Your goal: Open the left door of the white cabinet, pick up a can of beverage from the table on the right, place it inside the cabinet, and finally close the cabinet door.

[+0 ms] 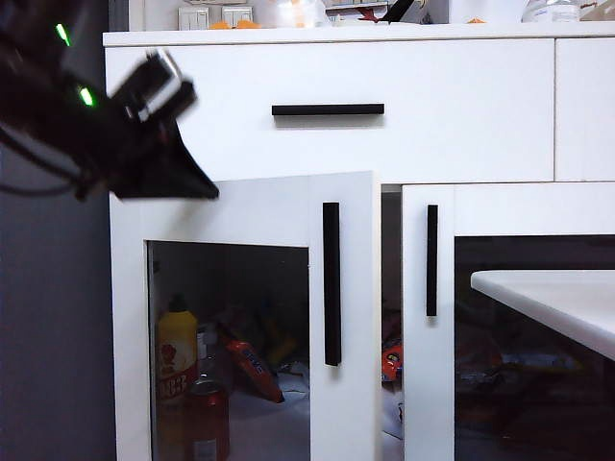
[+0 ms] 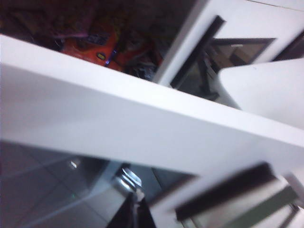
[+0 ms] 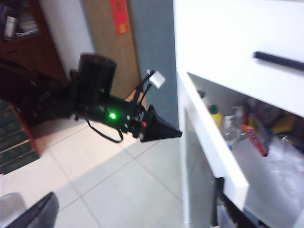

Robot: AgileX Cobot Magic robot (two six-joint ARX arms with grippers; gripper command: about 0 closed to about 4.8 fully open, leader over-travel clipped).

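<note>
Apparently caught closing the ajar left door (image 1: 250,317): left claw (image 1: 197,182) clenched empty at upper left, needing a push; right claw (image 3: 28,213) spread.

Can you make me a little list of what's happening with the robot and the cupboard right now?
left door: partly open, swung out from the white cabinet
right door: shut
inside the cabinet: a can of beverage behind the glass, next to a yellow bottle
left gripper: fingers shut, holding nothing, at the top edge of the left door
right gripper: outside the exterior view, fingers open, away from the cabinet
table: only a bare corner shows at the right
</note>
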